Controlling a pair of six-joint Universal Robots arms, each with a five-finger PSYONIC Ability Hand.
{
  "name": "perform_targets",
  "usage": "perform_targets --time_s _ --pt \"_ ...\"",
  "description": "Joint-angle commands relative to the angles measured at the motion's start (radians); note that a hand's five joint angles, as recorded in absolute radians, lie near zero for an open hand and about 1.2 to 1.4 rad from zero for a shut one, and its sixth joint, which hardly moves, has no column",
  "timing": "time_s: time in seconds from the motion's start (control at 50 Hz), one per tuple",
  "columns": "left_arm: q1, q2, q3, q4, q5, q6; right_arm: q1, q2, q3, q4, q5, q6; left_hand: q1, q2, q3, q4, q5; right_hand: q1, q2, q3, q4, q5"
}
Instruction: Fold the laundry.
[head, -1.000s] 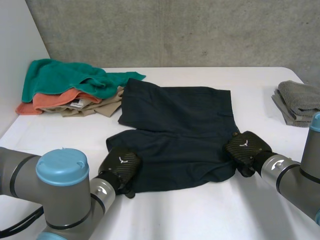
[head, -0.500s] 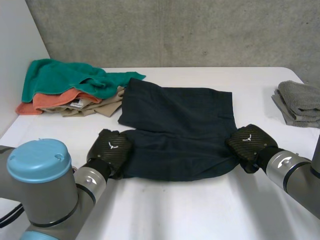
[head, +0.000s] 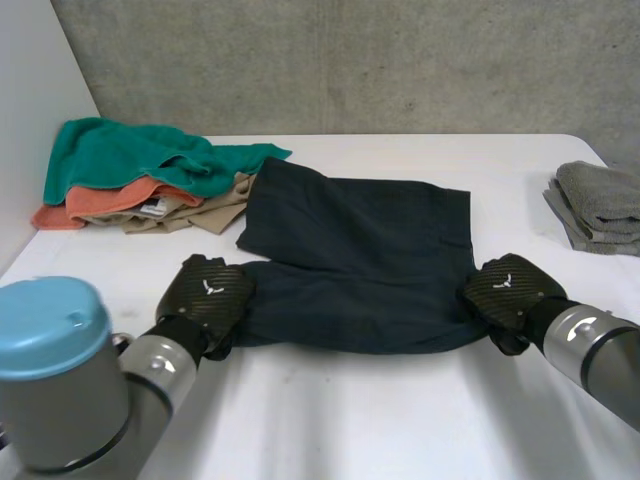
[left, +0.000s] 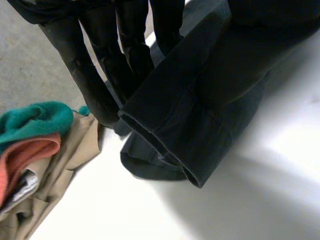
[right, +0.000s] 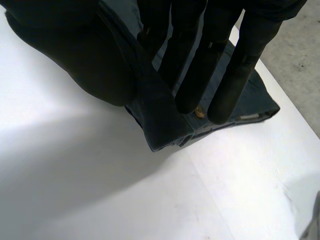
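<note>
Big white table (head: 400, 420), and in the middle of it lies a pair of dark navy fabric shorts (head: 360, 250), mid-fold by the look of it: the near edge is lifted off the table and doubled over, so I'd say the first fold is underway but not laid down flat yet. At the far left corner sits a rumpled heap, a teal terry towel (head: 130, 150) on top of an orange cloth (head: 100, 200) and a beige garment (head: 200, 210), none of it folded, so that's probably most of the job left. Over at the right edge is a grey towel (head: 600, 205) that looks neatly folded, maybe one done. The left hand (head: 208, 292) pinches the shorts' near-left corner, hem between fingers and thumb. The right hand (head: 510, 288) does the same at the near-right corner, thumb under, fingers over the cloth.
</note>
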Motion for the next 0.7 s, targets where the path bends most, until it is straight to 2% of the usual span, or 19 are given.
perform_targets --time_s 0.02,0.1,0.16,0.22,0.24,0.34,0.44,0.54,0.64,0.7 --pt "-0.070 0.205 -0.049 -0.397 0.003 -0.002 -0.001 -0.157 0.044 0.285 0.000 -0.160 0.253 0.201 0.207 0.199 0.247 0.290 0.230 0.193 0.199 0.217" --pt "-0.122 0.236 -0.056 -0.643 0.006 -0.009 -0.039 -0.211 0.107 0.443 0.007 -0.315 0.253 0.201 0.207 0.199 0.247 0.290 0.230 0.193 0.199 0.217" --pt "-0.148 0.226 -0.042 -0.662 0.008 -0.006 -0.099 -0.220 0.118 0.485 0.006 -0.404 0.253 0.201 0.207 0.199 0.247 0.290 0.230 0.193 0.199 0.217" --pt "-0.153 0.200 -0.017 -0.563 0.005 0.003 -0.117 -0.210 0.094 0.445 0.001 -0.383 0.253 0.201 0.207 0.199 0.247 0.290 0.230 0.193 0.199 0.217" --pt "-0.153 0.162 0.015 -0.488 0.003 0.011 -0.117 -0.202 0.081 0.422 0.001 -0.361 0.253 0.201 0.207 0.199 0.247 0.290 0.230 0.193 0.199 0.217" --pt "-0.140 -0.016 0.156 -0.306 0.003 0.064 -0.102 -0.119 -0.003 0.280 0.015 -0.226 0.253 0.201 0.207 0.199 0.247 0.290 0.230 0.193 0.199 0.217" --pt "-0.047 -0.256 0.410 -0.147 0.003 0.138 -0.059 0.045 -0.152 0.118 0.038 -0.109 0.253 0.201 0.207 0.199 0.247 0.290 0.230 0.193 0.199 0.217" --pt "0.008 -0.463 0.674 -0.067 0.003 0.193 -0.003 0.177 -0.293 -0.023 0.098 -0.074 0.253 0.201 0.207 0.199 0.247 0.290 0.230 0.193 0.199 0.217" --pt "0.039 -0.632 0.895 -0.010 0.002 0.215 0.056 0.387 -0.481 -0.182 0.188 -0.076 0.253 0.201 0.207 0.199 0.247 0.290 0.230 0.193 0.199 0.217" --pt "0.051 -0.723 1.004 0.020 0.008 0.216 0.067 0.461 -0.551 -0.248 0.199 -0.082 0.253 0.201 0.207 0.199 0.247 0.290 0.230 0.193 0.199 0.217"
